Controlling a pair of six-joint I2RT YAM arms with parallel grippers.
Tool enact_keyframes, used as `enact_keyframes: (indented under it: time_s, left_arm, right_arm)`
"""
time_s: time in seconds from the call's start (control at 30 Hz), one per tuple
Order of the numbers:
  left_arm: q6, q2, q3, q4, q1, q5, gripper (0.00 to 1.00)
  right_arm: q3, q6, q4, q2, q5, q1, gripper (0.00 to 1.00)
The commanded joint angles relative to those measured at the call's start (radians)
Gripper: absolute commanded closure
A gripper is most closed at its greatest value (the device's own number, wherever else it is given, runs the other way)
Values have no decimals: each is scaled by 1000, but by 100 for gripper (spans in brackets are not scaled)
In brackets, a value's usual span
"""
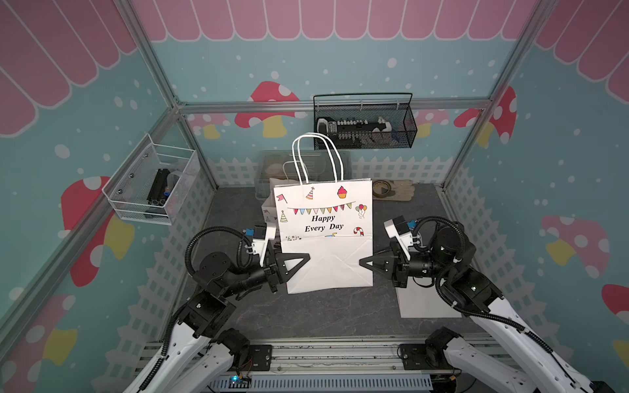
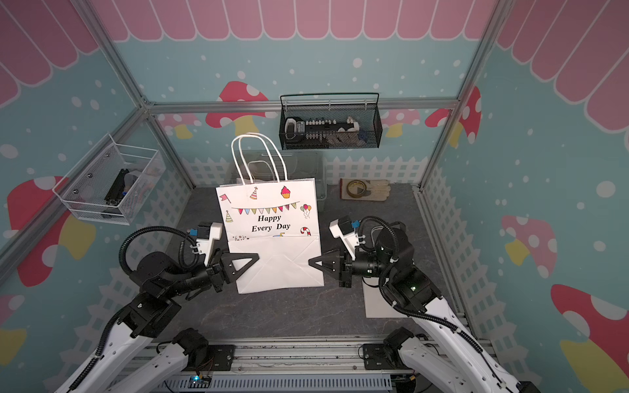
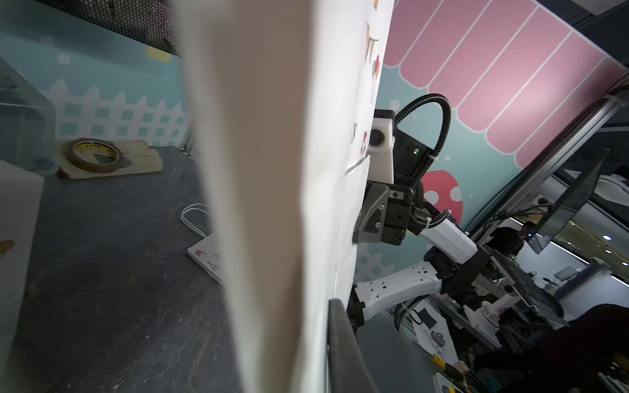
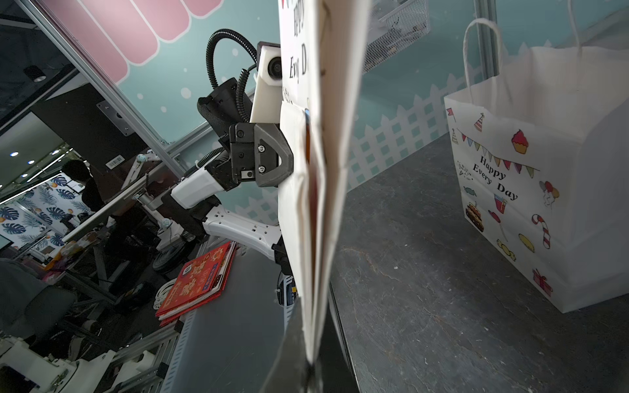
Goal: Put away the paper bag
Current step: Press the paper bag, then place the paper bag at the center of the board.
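Flat bag held upright between both grippers
The bag [image 1: 323,217], folded flat with its handles up, is upright over the middle of the table [image 1: 323,313]. The left gripper [image 1: 304,258] pinches its left edge and the right gripper [image 1: 364,262] is clamped on its right edge, both low down. A second bag [image 4: 531,177] stands open behind it

Dark tabletop [image 1: 323,313] with glove [image 1: 405,191] and flat white paper bag
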Motion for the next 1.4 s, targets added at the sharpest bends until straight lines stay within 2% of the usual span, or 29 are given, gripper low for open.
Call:
enact_keyframes:
  time_s: [0.0, 0.17, 0.43, 0.53, 0.6, 0.73, 0.83, 0.9, 1.03, 1.1, 1.37]
  left_arm:
    - [13, 3, 18, 13, -1, -34, 79]
    - [18, 22, 31, 25, 0, -50, 75]
    - [22, 14, 26, 0, 0, -74, 80]
    - [21, 19, 29, -8, 0, -78, 96]
    - [16, 34, 30, -15, -2, -79, 100]
    - [30, 61, 24, -55, -25, -93, 100]
    - [50, 71, 20, -95, -53, -129, 100]
    - [57, 79, 26, -125, -79, -152, 100]
    - [76, 99, 46, -204, -161, -244, 100]
    - [75, 112, 52, -221, -205, -287, 100]
    - [66, 240, 108, -244, -412, -485, 100]
  right_arm:
    - [-12, -18, -25, -15, 16, 10, 100]
    - [-16, -40, -68, -28, 31, 13, 100]
    - [-24, -89, -132, -37, 66, 13, 100]
    - [-21, -108, -156, -37, 80, 13, 98]
    - [-10, -124, -175, -42, 104, 14, 82]
    - [29, -157, -215, -75, 224, 13, 39]
    - [88, -181, -270, -91, 337, 13, 18]
    - [119, -186, -306, -103, 426, 14, 12]
    - [132, -171, -397, -140, 685, 12, 1]
    - [127, -170, -434, -157, 764, 13, 1]
    - [41, -140, -440, -238, 926, 13, 1]
